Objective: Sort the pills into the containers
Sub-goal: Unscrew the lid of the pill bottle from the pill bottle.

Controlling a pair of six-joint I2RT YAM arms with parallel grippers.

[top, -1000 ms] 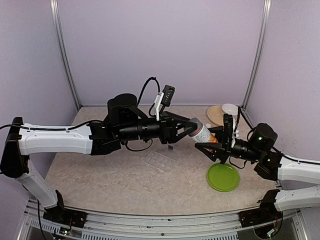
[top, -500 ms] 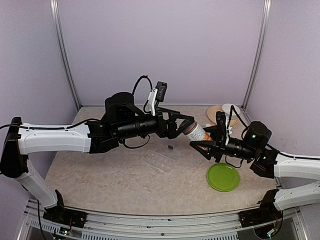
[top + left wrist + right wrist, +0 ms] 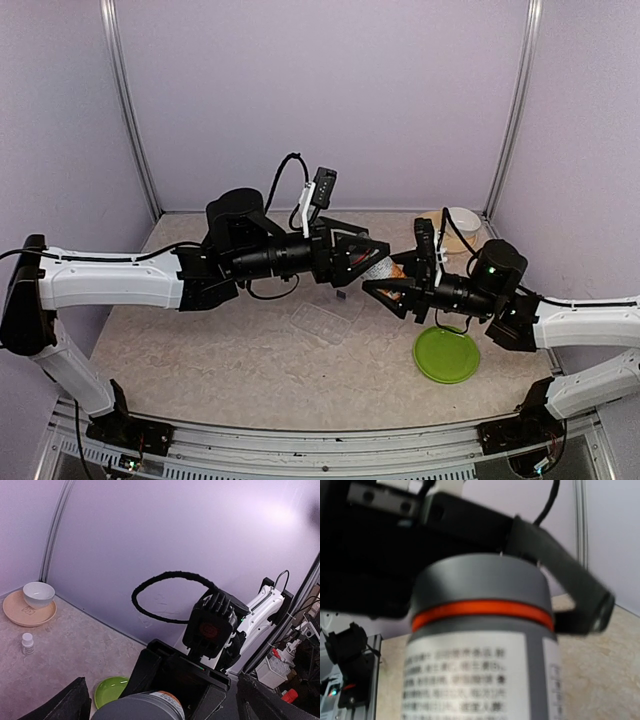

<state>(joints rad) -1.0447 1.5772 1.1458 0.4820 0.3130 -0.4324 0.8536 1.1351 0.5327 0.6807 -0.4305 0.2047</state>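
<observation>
Plainly, the step in hand looks like uncapping. The amber bottle [image 3: 384, 267] hangs tilted in the air above the bench [image 3: 200, 340]. The right tool [image 3: 400, 282] pinches its labelled body, and the left tool [image 3: 368, 262] is spread wide astride the grey cap [image 3: 480, 582], its fingers [image 3: 67, 705] clear of the cap on both sides.

To do it well, I judge the left tool should close squarely on the cap's side wall, above the orange band [image 3: 482, 612]. It can then twist while the right tool holds the body firm. A skewed bite could slip, or spill pills once the cap frees.

The pill organiser [image 3: 325, 322], where the pills are bound, lies flat on the bench at about 6 o'clock from the two tools, well apart from them. A green plate [image 3: 446, 355] sits at 4 o'clock and a white bowl [image 3: 460, 218] at 1 o'clock.

Several things are hard to make out:
- The organiser's compartments are too faint to show whether any hold pills.
- The label and the tools hide the bottle's contents.
- The right wrist view is so close that its own fingers are cut off.
- The small dark speck [image 3: 341, 295] near the organiser may be a loose piece, but I cannot tell.
</observation>
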